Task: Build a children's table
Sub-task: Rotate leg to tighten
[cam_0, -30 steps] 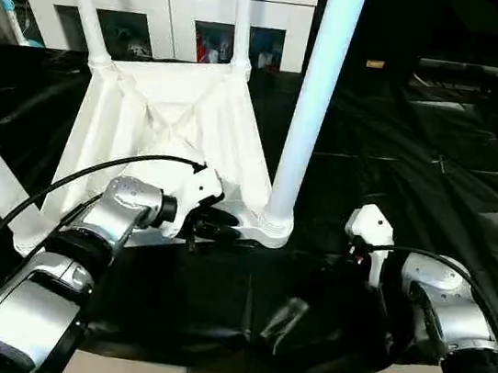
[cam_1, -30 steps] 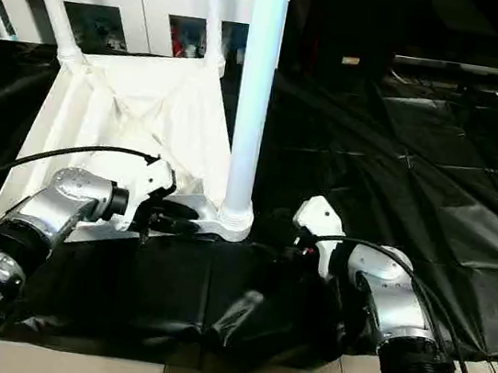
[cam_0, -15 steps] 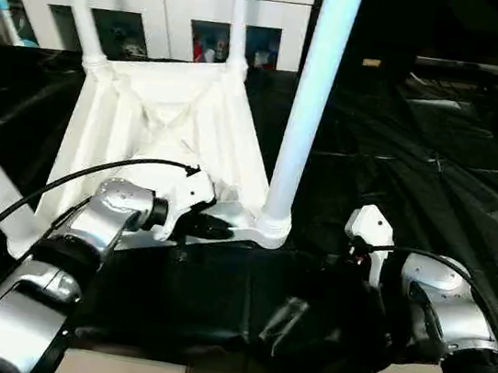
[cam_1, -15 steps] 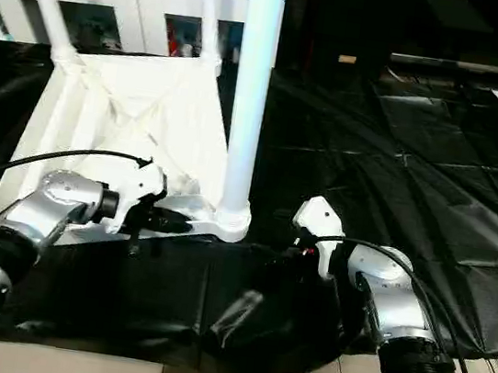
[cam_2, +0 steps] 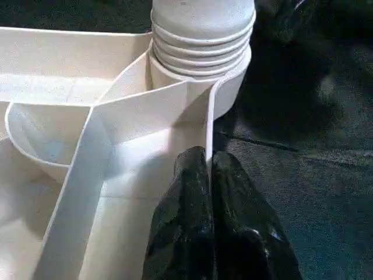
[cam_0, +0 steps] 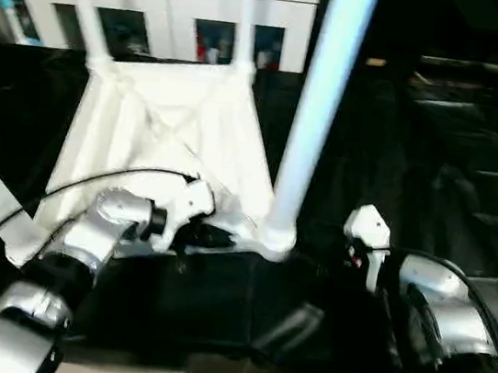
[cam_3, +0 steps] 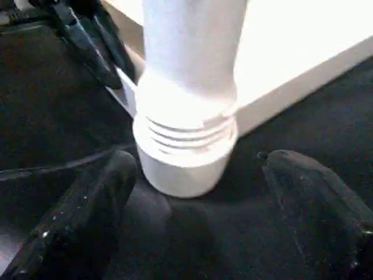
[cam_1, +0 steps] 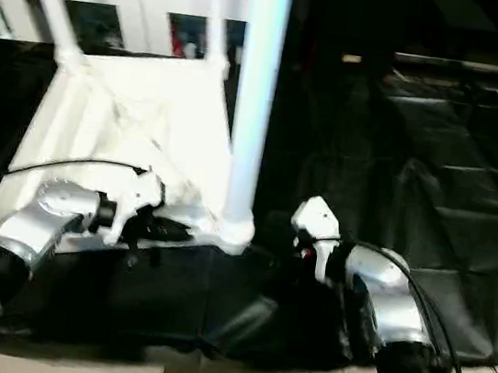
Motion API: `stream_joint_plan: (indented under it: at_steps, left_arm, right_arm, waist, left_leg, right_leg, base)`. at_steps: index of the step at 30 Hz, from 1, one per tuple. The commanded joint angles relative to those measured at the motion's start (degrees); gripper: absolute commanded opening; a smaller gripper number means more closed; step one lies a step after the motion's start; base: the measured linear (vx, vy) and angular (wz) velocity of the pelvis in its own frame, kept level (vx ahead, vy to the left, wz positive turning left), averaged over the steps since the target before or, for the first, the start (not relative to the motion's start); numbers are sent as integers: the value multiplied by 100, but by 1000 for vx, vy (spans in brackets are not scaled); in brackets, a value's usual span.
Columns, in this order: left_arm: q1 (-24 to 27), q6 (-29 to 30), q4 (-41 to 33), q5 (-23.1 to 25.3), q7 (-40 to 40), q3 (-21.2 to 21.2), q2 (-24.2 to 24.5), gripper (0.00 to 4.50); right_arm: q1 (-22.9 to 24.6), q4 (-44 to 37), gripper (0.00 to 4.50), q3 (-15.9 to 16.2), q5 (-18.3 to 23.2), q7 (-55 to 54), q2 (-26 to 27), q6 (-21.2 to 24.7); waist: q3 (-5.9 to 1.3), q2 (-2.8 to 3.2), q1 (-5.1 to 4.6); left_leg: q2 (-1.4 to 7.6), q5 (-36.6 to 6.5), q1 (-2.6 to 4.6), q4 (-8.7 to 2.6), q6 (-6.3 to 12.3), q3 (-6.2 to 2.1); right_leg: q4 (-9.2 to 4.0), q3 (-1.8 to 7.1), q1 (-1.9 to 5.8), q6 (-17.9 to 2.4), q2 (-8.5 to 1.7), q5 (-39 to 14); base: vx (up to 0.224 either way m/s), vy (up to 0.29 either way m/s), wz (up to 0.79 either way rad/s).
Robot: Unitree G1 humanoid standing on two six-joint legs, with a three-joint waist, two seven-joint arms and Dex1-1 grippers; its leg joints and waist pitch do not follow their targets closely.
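White upturned children's table [cam_0: 169,129], legs up

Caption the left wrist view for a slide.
Shut left end effector pinching the children's table rim beside a seated leg.

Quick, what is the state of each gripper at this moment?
Left gripper: shut on the rim of the children's table, beside the corner socket.
Right gripper: open, holding nothing, fingers apart on either side of that socket.

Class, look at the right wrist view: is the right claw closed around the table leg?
No. The right claw stands open, its fingers apart on either side of the leg, not touching it.
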Motion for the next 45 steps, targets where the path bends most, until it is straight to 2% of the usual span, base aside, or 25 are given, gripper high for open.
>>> stream_joint_plan:
  at_steps: [1, 4, 5, 6, 9, 10, 11, 12, 13, 15, 16, 20, 27, 29, 32, 35, 42, 45]
  left_arm:
    - [312, 145, -99, -239, 76, -84, -237, 2]
    - [386, 169, -194, -217, 156, -77, -274, 2]
    - [434, 185, -270, -201, 233, -55, -297, 2]
    - [495, 236, -389, -190, 322, -20, -314, 2]
    - [546, 330, -530, -188, 365, 0, -336, 2]
    - [556, 350, -562, -183, 376, 5, -338, 2]
    - [567, 369, -591, -180, 389, 5, -342, 2]
    - [571, 359, -605, -166, 408, 2, -344, 2]
    - [579, 361, -628, -155, 427, -1, -345, 2]
    - [599, 357, -677, -135, 446, -7, -338, 2]
    - [608, 350, -698, -122, 456, -9, -332, 2]
    - [640, 395, -786, -95, 512, 1, -302, 2]
    - [652, 413, -824, -67, 499, 8, -242, 0]
    - [654, 425, -843, -55, 493, 12, -222, 0]
    - [646, 416, -833, -37, 490, 9, -210, 0]
    - [630, 409, -820, -32, 489, 12, -210, 0]
    - [590, 403, -774, -38, 496, 19, -217, 0]
    - [548, 459, -710, -46, 600, 68, -265, 0]
  right_arm:
    - [72, -331, 398, -21, 245, 228, -77, 167]
    - [76, -362, 398, -6, 247, 242, -87, 178]
    - [53, -337, 398, -13, 229, 201, -61, 165]
    - [14, -294, 398, -28, 205, 126, -14, 150]
    - [-35, -266, 398, -6, 202, 127, 49, 197]
    - [-82, -203, 398, 19, 172, 78, 95, 190]
    - [-108, -163, 398, 31, 156, 46, 119, 183]
    - [-166, -66, 398, 54, 98, -31, 161, 140]
    - [-201, -12, 398, 70, 61, -82, 185, 117]
    - [-308, 155, 398, 69, 38, -162, 283, 90]
    - [-350, 214, 398, 65, 46, -170, 321, 97]
    - [-525, 439, 398, 34, 108, -176, 460, 90]
    - [-623, 639, 329, 95, 46, -115, 533, 3]
    - [-633, 699, 324, 99, 34, -98, 547, -34]
    - [-628, 741, 287, 111, 6, -80, 550, -91]
    - [-643, 778, 272, 115, -20, -69, 546, -112]
    - [-670, 918, 265, 164, -85, -135, 573, -206]
    - [-690, 1080, 264, 115, -185, -559, 692, -171]
  waist:
    - [-371, -154, 15]
    - [-371, -153, 6]
    - [-366, -186, 1]
    - [-370, -174, 3]
    - [-370, -210, -12]
    - [-376, -199, -14]
    - [-373, -250, -24]
    - [-376, -257, -19]
    - [-374, -228, -21]
    - [-373, -292, -27]
    - [-370, -274, -24]
    - [-380, -288, -28]
    - [-359, -310, -25]
    - [-357, -304, -26]
    - [-359, -300, -27]
    - [-360, -301, -28]
    - [-373, -294, -26]
    - [-369, -296, -41]
  left_leg:
    - [259, -1183, 84, -421, 552, -103]
    - [248, -1186, 81, -421, 535, -106]
    - [241, -1181, 77, -420, 523, -105]
    - [248, -1185, 86, -421, 512, -107]
    - [238, -1131, 76, -419, 522, -104]
    - [235, -1101, 80, -415, 528, -106]
    - [230, -1080, 75, -413, 545, -97]
    - [230, -1058, 73, -409, 549, -101]
    - [229, -1018, 75, -412, 551, -102]
    - [226, -992, 74, -409, 564, -96]
    - [229, -1003, 79, -411, 558, -99]
    - [236, -936, 85, -411, 551, -95]
    - [236, -1002, 90, -421, 525, -95]
    - [236, -1050, 90, -426, 496, -99]
    - [236, -1065, 94, -425, 474, -98]
    - [235, -1057, 97, -425, 473, -97]
    - [239, -1046, 100, -419, 473, -97]
    - [233, -1085, 96, -424, 449, -99]
  right_leg:
    - [-389, 188, 264, -1362, -304, -1209]
    - [-406, 190, 251, -1312, -305, -1312]
    - [-416, 195, 248, -1273, -313, -1415]
    - [-418, 197, 243, -1265, -320, -1440]
    - [-425, 196, 237, -1200, -307, -1493]
    - [-416, 196, 233, -1195, -307, -1465]
    - [-422, 194, 230, -1182, -300, -1471]
    - [-410, 196, 235, -1181, -307, -1462]
    - [-409, 194, 224, -1183, -305, -1461]
    - [-411, 193, 225, -1162, -305, -1472]
    - [-410, 194, 219, -1163, -310, -1505]
    - [-384, 196, 219, -1199, -300, -1273]
    - [-379, 200, 224, -1251, -302, -1186]
    - [-383, 201, 228, -1252, -305, -1215]
    - [-381, 202, 231, -1257, -303, -1197]
    - [-378, 201, 232, -1277, -298, -1142]
    - [-367, 200, 240, -1328, -304, -1067]
    - [-374, 201, 240, -1317, -302, -1131]
  base:
    - [0, 0, 0]
    - [0, 0, 0]
    - [0, 0, 0]
    - [0, 0, 0]
    - [0, 0, 0]
    - [0, 0, 0]
    - [0, 0, 0]
    - [0, 0, 0]
    - [0, 0, 0]
    - [0, 0, 0]
    - [0, 0, 0]
    - [0, 0, 0]
    - [0, 0, 0]
    - [0, 0, 0]
    - [0, 0, 0]
    - [0, 0, 0]
    - [0, 0, 0]
    - [0, 0, 0]
